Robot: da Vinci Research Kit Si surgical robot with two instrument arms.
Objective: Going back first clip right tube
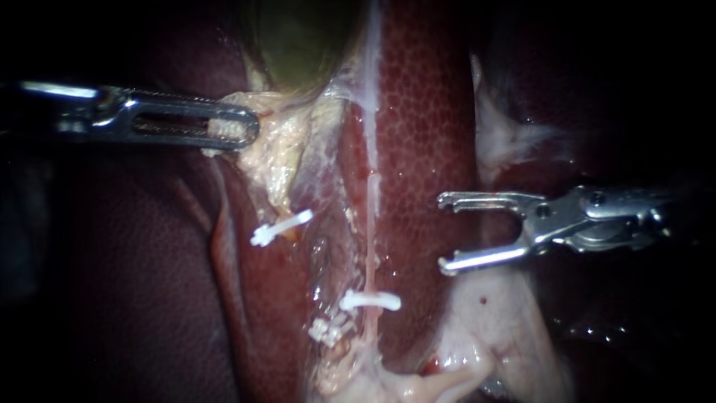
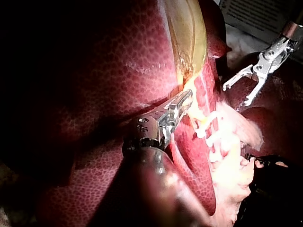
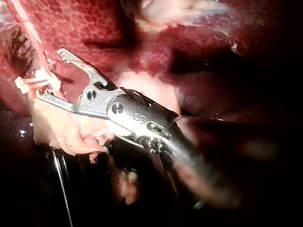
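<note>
1. My left instrument [image 1: 250, 127] comes in from the left, its slotted jaws closed together on the pale fatty tissue [image 1: 276, 142] just below the gallbladder [image 1: 298, 37]. This pull toward the left appears meant to stretch the tissue so the tubes lie spread and exposed.
2. Below that hold, a second clip [image 1: 281, 227] sits across a fold of tissue. It plays no part in this step.
3. Further right, the right tube [image 1: 371, 246] runs as a thin pale strand from far to near along the liver [image 1: 425, 134]. The white clip [image 1: 371, 301] sits squarely across its near end. A few small white pieces lie just left of it, and I cannot tell what they are.
4. My right instrument [image 1: 442, 232] enters from the right. Its jaws are spread wide and hold nothing. They hang over the liver, near the tube but clear of it and a little far of the clip. With the clip seated, the empty jaws look ready to draw away to the right.
</note>
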